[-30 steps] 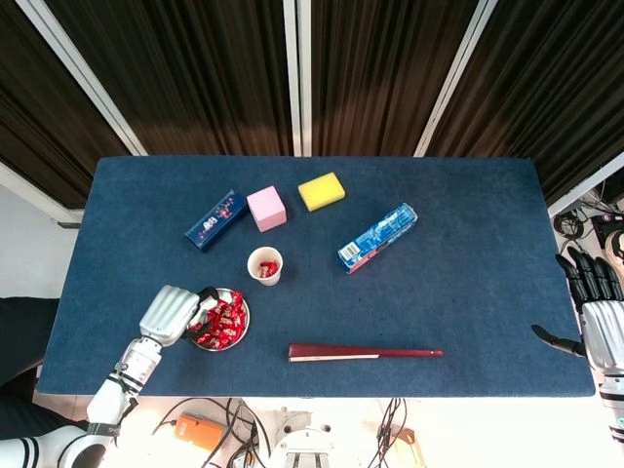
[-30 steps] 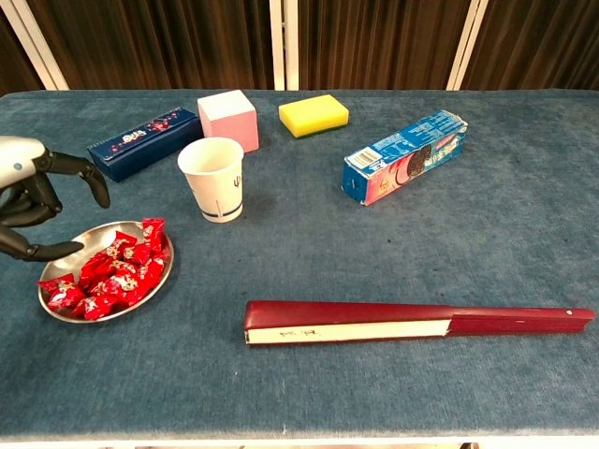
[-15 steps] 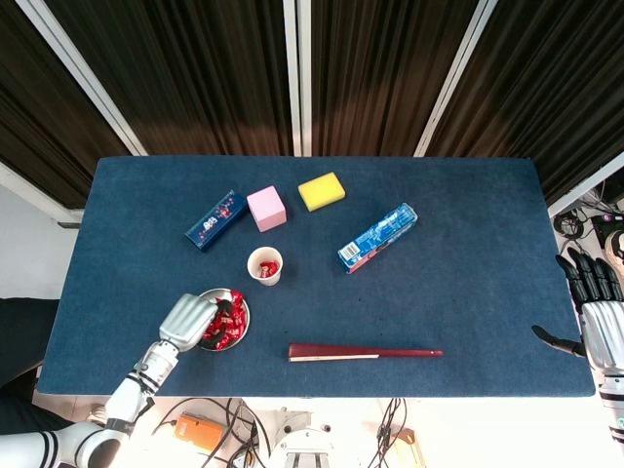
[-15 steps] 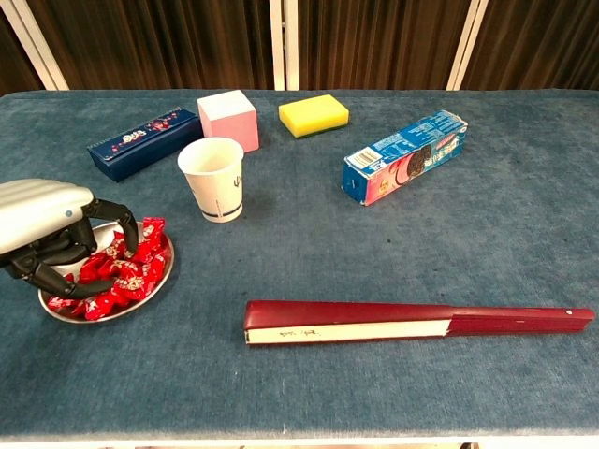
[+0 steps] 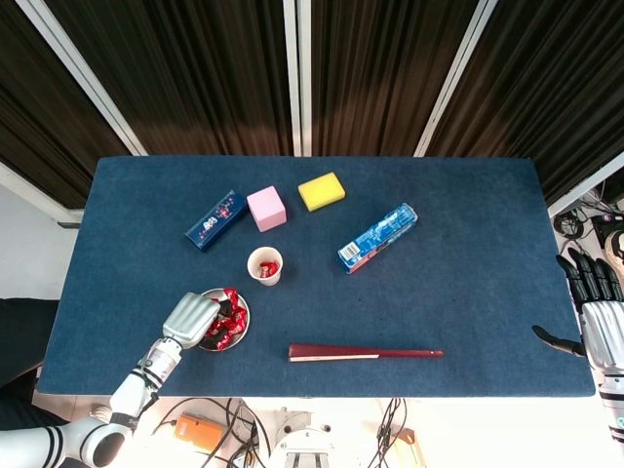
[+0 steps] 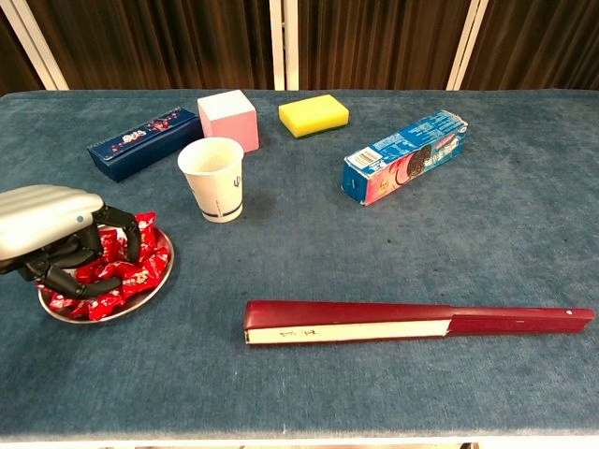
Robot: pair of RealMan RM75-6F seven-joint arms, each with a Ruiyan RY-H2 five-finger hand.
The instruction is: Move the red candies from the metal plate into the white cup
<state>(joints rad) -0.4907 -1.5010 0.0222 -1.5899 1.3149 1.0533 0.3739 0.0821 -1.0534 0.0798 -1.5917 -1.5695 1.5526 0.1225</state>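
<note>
The metal plate [image 5: 246, 314] [image 6: 161, 281] sits near the table's front left and holds a pile of red candies [image 5: 227, 314] [image 6: 117, 272]. My left hand [image 5: 190, 317] [image 6: 47, 224] hangs over the plate's left side. Its fingers curl down into the pile and close around some candies, hiding the plate's left half. The white cup [image 5: 264, 265] [image 6: 213, 178] stands upright just behind and right of the plate, with a red candy [image 5: 269, 267] inside. My right hand [image 5: 595, 317] rests at the table's far right edge, fingers apart and empty.
A closed dark red fan [image 5: 363, 352] [image 6: 412, 323] lies along the front edge. A blue cookie box [image 5: 377, 237], yellow sponge [image 5: 321, 191], pink cube [image 5: 266, 208] and dark blue case [image 5: 215, 220] lie behind the cup.
My left hand moved from beside the plate's left rim onto the candies, and its fingers curled into the pile. The right hand has not moved.
</note>
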